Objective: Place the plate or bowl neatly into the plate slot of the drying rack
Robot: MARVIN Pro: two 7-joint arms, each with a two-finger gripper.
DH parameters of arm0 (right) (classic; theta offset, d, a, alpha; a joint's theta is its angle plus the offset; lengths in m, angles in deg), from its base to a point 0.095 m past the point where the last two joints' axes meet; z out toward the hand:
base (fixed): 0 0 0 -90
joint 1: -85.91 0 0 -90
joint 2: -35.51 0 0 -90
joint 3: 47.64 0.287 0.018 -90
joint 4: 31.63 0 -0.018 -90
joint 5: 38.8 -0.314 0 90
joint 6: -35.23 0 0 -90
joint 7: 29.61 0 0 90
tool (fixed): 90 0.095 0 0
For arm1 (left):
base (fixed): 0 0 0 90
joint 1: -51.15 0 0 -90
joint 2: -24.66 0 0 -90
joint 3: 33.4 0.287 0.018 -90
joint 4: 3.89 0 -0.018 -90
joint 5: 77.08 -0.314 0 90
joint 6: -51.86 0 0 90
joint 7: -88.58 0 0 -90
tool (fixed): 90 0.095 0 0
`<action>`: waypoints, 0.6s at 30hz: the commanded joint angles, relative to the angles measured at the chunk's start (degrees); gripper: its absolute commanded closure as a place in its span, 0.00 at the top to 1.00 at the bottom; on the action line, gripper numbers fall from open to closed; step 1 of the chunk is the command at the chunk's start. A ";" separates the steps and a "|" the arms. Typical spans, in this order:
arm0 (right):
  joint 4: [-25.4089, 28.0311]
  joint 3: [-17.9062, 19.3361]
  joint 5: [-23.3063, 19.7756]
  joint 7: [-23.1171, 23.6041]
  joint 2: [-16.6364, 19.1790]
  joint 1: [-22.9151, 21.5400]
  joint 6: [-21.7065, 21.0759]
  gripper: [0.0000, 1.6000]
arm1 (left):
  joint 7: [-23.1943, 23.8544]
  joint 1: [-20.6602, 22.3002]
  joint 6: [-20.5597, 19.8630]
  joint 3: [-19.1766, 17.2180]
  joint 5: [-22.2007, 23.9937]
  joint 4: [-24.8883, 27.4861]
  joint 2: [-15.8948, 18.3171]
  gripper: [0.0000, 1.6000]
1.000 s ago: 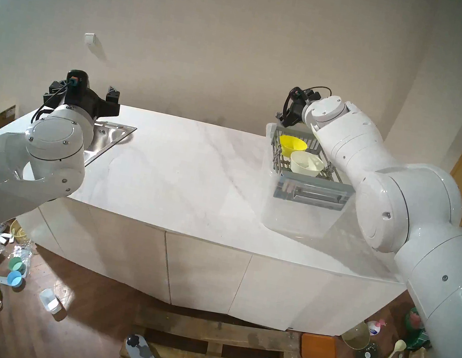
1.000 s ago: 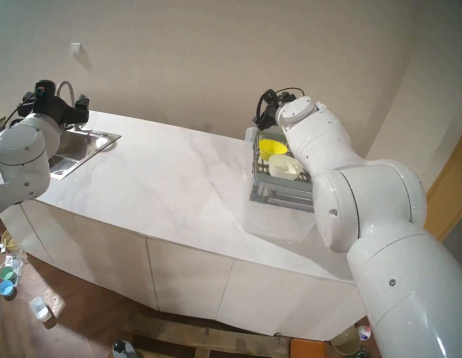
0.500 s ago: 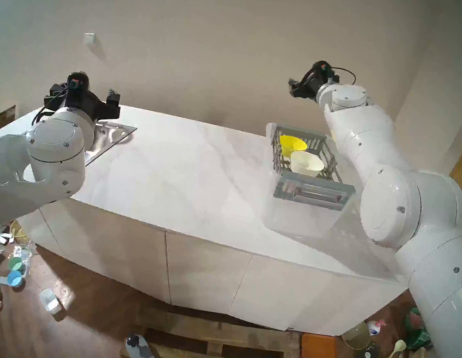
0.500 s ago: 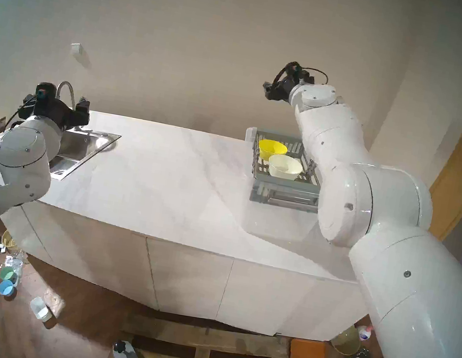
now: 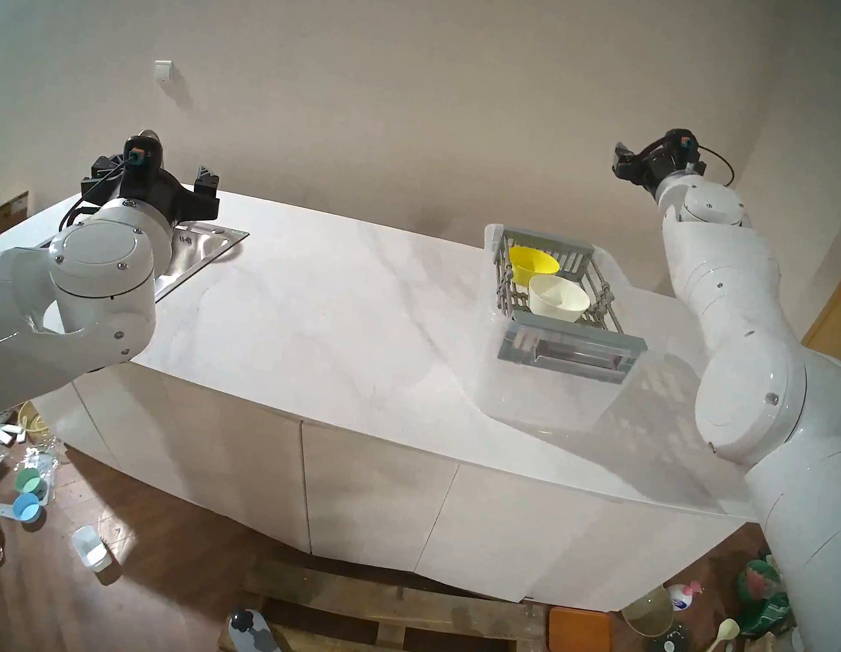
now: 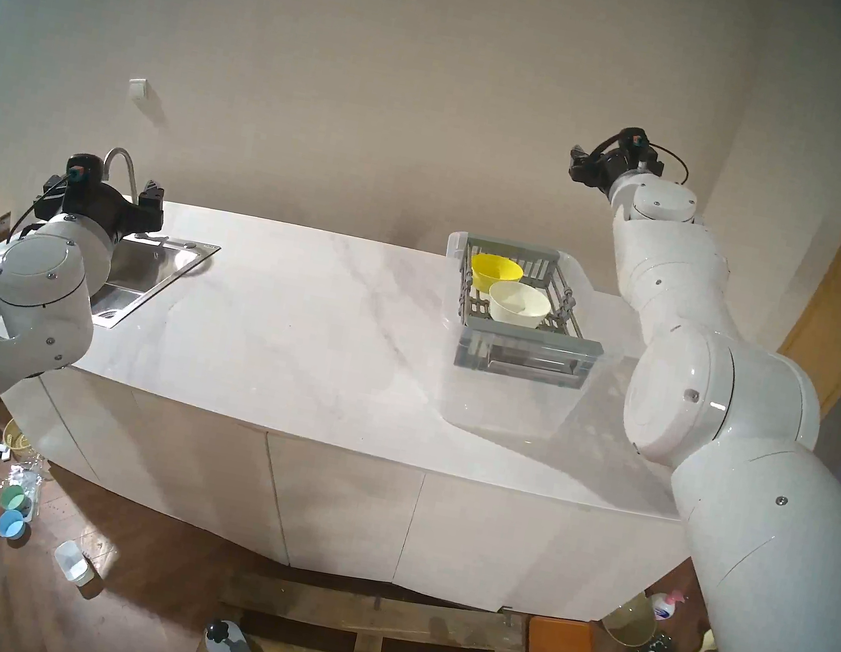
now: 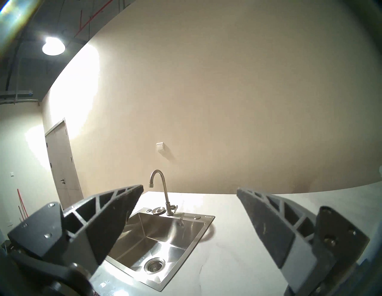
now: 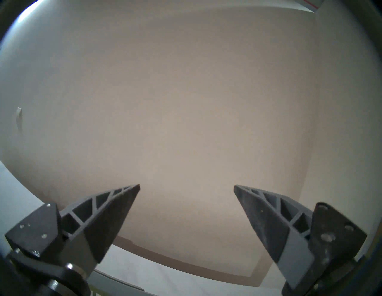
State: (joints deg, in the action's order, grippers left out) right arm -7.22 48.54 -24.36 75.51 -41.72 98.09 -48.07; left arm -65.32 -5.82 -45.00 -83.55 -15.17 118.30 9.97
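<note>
The grey drying rack [image 5: 569,349] [image 6: 523,359] sits on a clear tub at the counter's right end. Two bowls stand upright in it on the plate slot bars [image 5: 514,299]: a yellow bowl [image 5: 532,265] [image 6: 495,271] at the far end and a cream bowl [image 5: 558,298] [image 6: 517,304] nearer me. My right gripper [image 5: 659,157] [image 8: 187,186] hangs high above and to the right of the rack, facing the wall, open and empty. My left gripper [image 5: 157,165] [image 7: 189,188] hovers over the sink, open and empty. No plate is in view.
The steel sink [image 7: 165,233] [image 5: 204,247] with its faucet [image 7: 163,192] is set in the counter's left end. The clear plastic tub [image 5: 539,398] holds the rack up. The wall stands close behind the counter. Cups, bowls and utensils litter the floor.
My right arm has lifted from the rack's far end and swung up and to the right, its gripper still open. The bowls and the left arm have stayed put.
</note>
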 commanded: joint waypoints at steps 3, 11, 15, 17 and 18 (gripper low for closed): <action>4.30 2.29 -0.81 -0.99 1.48 3.67 1.94 1.00 | -0.05 1.15 0.22 -0.96 -0.31 0.32 0.25 1.00; 9.70 5.30 -1.34 -2.70 3.71 9.76 3.81 1.00 | -0.08 1.25 0.23 -0.88 -0.24 0.34 0.27 1.00; 11.48 6.16 -1.49 -3.36 4.68 11.72 4.39 1.00 | -0.08 1.28 0.24 -0.89 -0.23 0.35 0.28 1.00; 13.38 6.98 -1.64 -3.93 5.46 13.49 4.84 1.00 | -0.08 1.31 0.24 -0.91 -0.23 0.37 0.29 1.00; 14.39 7.35 -1.76 -4.20 5.76 14.43 5.11 1.00 | -0.08 1.32 0.24 -0.91 -0.23 0.36 0.29 1.00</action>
State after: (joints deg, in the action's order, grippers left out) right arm 1.42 54.23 -25.44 72.94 -38.43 113.36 -45.60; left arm -65.37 -5.78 -44.99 -83.29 -14.99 118.30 9.99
